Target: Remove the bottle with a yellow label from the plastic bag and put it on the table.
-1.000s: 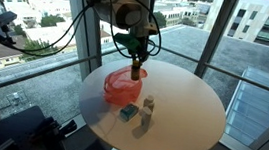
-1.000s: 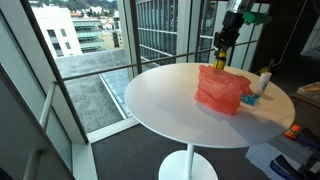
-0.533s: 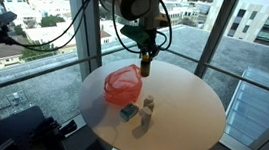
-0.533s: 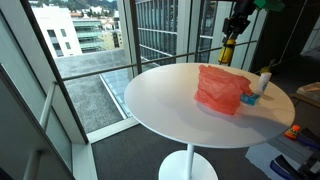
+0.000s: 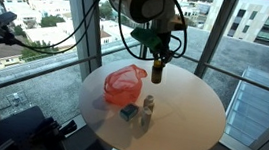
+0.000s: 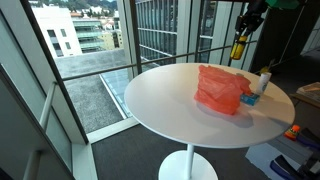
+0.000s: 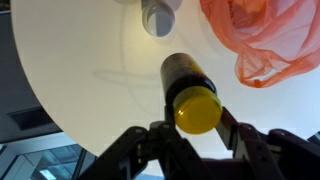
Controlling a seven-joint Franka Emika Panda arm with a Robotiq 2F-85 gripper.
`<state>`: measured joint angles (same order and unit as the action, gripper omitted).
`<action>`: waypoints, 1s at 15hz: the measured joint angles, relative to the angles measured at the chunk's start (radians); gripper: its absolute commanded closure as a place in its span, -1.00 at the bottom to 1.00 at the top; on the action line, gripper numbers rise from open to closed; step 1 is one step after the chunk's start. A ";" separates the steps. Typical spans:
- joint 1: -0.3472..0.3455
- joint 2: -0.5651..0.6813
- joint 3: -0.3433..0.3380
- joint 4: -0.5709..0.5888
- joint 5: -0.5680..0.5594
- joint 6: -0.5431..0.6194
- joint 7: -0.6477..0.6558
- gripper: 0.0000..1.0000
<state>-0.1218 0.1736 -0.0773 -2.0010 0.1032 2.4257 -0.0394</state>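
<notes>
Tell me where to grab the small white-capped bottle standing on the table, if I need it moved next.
Take the white-capped bottle by its body just under the cap, coming down from above: it stands upright and slim. The blue block lies near it, toward the red bag, so probably keep clear of that side. The pincer is shut on the yellow-capped bottle.

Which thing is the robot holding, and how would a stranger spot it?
Find the round white table by the windows. Above it the gripper holds a dark bottle with a yellow cap. Unlike the red bag and small clear bottle below, it hangs in the air.
</notes>
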 measured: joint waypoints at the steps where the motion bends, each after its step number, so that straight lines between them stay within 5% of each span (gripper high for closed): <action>1: -0.008 0.002 -0.008 0.000 0.003 0.000 0.000 0.59; 15: -0.092 0.077 -0.056 -0.066 0.085 0.025 -0.041 0.59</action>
<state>-0.2136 0.2504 -0.1334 -2.0669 0.1882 2.4502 -0.0803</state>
